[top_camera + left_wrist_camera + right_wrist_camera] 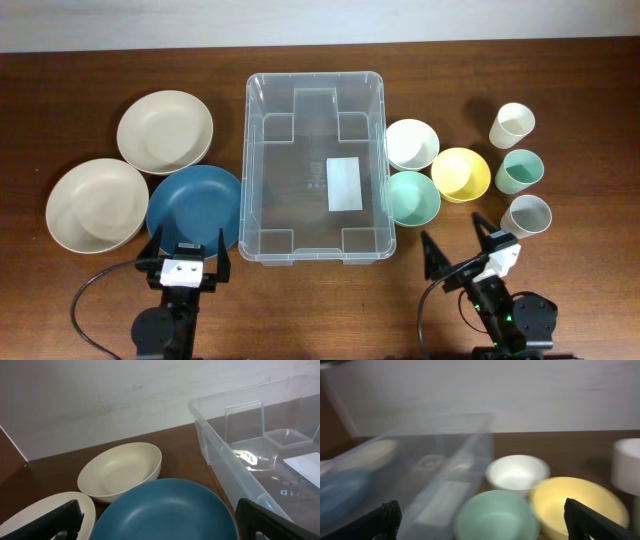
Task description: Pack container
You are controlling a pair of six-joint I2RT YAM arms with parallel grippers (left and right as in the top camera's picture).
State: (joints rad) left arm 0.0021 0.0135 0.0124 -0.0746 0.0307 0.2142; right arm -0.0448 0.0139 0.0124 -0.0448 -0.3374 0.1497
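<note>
smooth round blue bowl point(165, 510), clear rectangular plastic container point(290, 180), dark wooden table point(60, 100)

Even bright light; right wrist view blurred.

Clear container point(314, 77) (white label point(344, 184)), dark blue plate point(195, 205), white bowl point(410, 143), yellow bowl point(461, 173), mint bowl point(413, 197), brown table point(80, 70)
</note>
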